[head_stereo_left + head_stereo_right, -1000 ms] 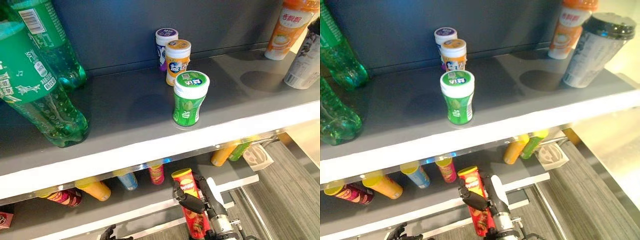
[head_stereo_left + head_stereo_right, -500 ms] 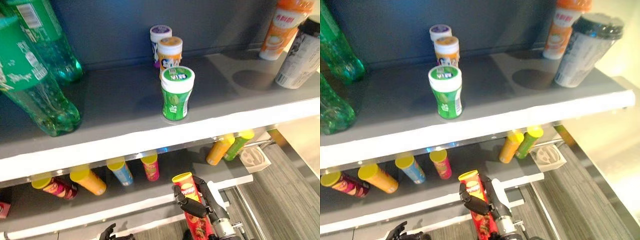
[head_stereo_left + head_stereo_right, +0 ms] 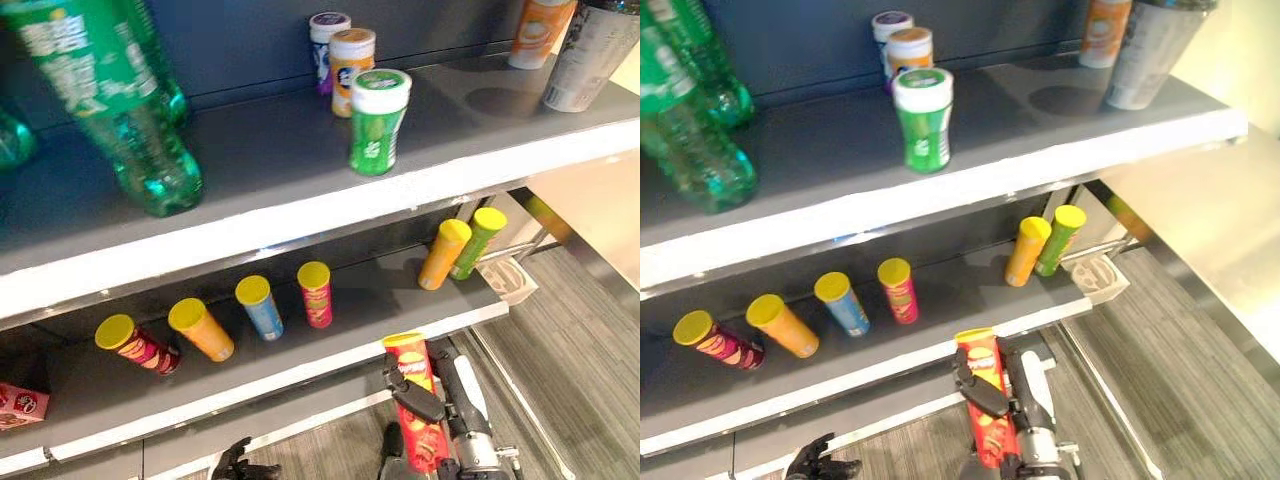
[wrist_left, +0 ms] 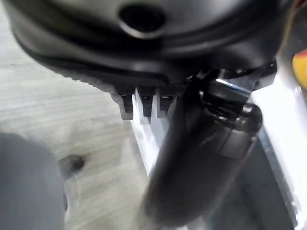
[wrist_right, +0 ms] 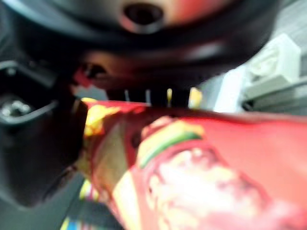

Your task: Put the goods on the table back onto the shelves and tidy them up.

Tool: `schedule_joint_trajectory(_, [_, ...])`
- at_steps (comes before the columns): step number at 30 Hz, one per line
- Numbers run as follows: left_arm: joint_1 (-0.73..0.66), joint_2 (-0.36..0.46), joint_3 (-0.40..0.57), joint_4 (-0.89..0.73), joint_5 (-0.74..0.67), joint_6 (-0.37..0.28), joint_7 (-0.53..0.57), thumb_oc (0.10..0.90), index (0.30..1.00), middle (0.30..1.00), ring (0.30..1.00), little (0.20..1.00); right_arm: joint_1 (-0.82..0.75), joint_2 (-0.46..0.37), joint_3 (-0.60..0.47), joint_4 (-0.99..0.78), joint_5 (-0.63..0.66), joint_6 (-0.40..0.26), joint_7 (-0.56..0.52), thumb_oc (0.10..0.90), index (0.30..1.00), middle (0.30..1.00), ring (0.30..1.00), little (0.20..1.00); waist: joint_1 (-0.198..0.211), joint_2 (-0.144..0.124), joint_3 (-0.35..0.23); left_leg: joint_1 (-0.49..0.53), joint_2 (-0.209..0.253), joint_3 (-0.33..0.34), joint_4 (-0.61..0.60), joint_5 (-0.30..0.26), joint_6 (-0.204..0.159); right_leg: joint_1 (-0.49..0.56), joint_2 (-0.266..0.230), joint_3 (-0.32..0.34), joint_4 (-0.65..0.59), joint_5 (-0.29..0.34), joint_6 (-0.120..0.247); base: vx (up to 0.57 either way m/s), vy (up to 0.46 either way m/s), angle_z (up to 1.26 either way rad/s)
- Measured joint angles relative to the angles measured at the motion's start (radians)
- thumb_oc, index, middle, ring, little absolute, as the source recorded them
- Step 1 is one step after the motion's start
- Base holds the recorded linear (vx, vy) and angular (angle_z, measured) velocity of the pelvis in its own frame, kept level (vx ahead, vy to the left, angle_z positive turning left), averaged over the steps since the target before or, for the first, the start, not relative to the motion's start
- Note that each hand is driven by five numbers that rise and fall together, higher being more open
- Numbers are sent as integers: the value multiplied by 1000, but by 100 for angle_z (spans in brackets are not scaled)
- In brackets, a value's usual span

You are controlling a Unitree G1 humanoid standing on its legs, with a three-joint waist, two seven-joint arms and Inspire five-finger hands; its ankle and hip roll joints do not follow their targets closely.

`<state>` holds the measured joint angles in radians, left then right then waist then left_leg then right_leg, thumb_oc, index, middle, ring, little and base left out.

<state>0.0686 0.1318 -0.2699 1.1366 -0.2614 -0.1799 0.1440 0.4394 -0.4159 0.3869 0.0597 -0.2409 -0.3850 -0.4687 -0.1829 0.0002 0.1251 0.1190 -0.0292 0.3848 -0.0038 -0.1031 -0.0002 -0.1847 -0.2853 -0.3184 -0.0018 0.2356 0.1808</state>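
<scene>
Red chip can gripped below the lower shelf

The red chip can (image 3: pixel 417 400) is clasped upright in the right hand (image 3: pixel 432 405), in front of the lower shelf (image 3: pixel 330 355); the view has tilted down since a second ago, so more of that shelf is seen. Lying cans (image 3: pixel 259 305) are spread along it, a bare stretch between the pink can (image 3: pixel 316 293) and the orange can (image 3: pixel 443 253). The left hand (image 3: pixel 240 467) is low, its fingers loosely curled and empty.

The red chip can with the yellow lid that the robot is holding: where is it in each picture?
Left eye view: red chip can low, right of centre, in the right hand.
Right eye view: low, at centre.
Left wrist view: I cannot make it out.
Right wrist view: very close, across the middle.
Shared landmark: the green jar on the upper shelf.
</scene>
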Motion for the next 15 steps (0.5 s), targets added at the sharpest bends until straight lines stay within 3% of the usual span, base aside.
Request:
schedule_joint_trajectory(1, [-6,4,3,0,0,-3,0,800,900,900,900,900,1,9,29,1,-5,0,-1,400,300,300,300,300,7,-7,0,-14,-7,14,2,0,1,-20,-7,3,0,39,-9,-367,-21,-28])
schedule_joint_trajectory(3, [-12,2,9,3,-1,-1,6,800,900,900,900,900,-8,18,81,14,-14,-2,-1,400,300,300,300,300,1,-7,11,-42,-8,16,20,4,7,-42,-10,35,0,63,23,-353,-24,-9])
schedule_joint_trajectory(5, [-23,13,29,0,-9,-12,18,800,900,900,900,900,-17,29,125,16,-16,-1,3,400,300,300,300,300,17,-19,34,-66,-3,26,41,3,10,-44,2,108,-8,101,-3,-339,-38,-11])
schedule_joint_trajectory(6, [-41,22,49,-19,-14,-18,19,800,900,900,900,900,-39,46,139,27,-15,-1,3,400,300,300,300,300,55,-43,59,-120,-4,79,126,1,17,-55,28,124,-97,228,-112,-189,-42,-84])
schedule_joint_trajectory(7, [-49,12,67,-28,-15,-25,22,800,900,900,900,900,-75,35,145,26,-17,-3,5,400,300,300,300,300,82,-35,86,-115,17,87,116,-5,24,-94,40,137,-73,257,-144,-167,-70,-87])
schedule_joint_trajectory(8, [-63,-10,102,-7,-14,-27,24,800,900,900,900,900,-115,15,135,34,-20,-10,4,400,300,300,300,300,66,21,111,-107,50,62,73,-2,39,-93,50,130,-26,188,-129,-124,-89,-36])
schedule_joint_trajectory(9, [-61,-32,115,-1,-15,-25,22,800,900,900,900,900,-114,-6,110,50,-16,-1,5,400,300,300,300,300,66,74,114,-101,74,50,47,25,36,-88,42,105,123,-18,-92,-116,-142,12])
schedule_joint_trajectory(10, [-44,-46,113,-10,-15,-34,22,800,900,900,900,900,-112,-29,104,50,-14,4,8,400,300,300,300,300,86,96,111,-87,93,48,32,37,29,-88,32,103,235,-91,-63,-91,-170,-1])
schedule_joint_trajectory(11, [-24,-43,111,-22,-15,-37,21,800,900,900,900,900,-108,-42,103,49,-15,4,9,400,300,300,300,300,113,98,109,-71,104,51,22,44,18,-60,19,96,301,-127,-39,-83,-216,-11])
schedule_joint_trajectory(13, [-4,-34,117,-53,-55,-35,22,800,900,900,900,900,-114,-42,105,45,-14,2,10,400,300,300,300,300,136,78,104,-77,114,39,23,68,-3,26,-25,89,314,-211,16,-72,-195,6])
schedule_joint_trajectory(14, [1,2,114,-94,-73,-42,21,800,900,900,900,900,-114,-27,109,37,-14,0,19,400,300,300,300,300,174,22,94,-95,113,38,29,87,-40,133,-20,93,142,-241,32,-78,-164,-7])
schedule_joint_trajectory(15, [1,-1,115,-96,-81,-42,24,800,900,900,900,900,-152,-28,130,46,-12,2,24,400,300,300,300,300,179,26,98,-102,139,37,30,102,-61,161,15,73,71,-236,1,-105,-322,-27])
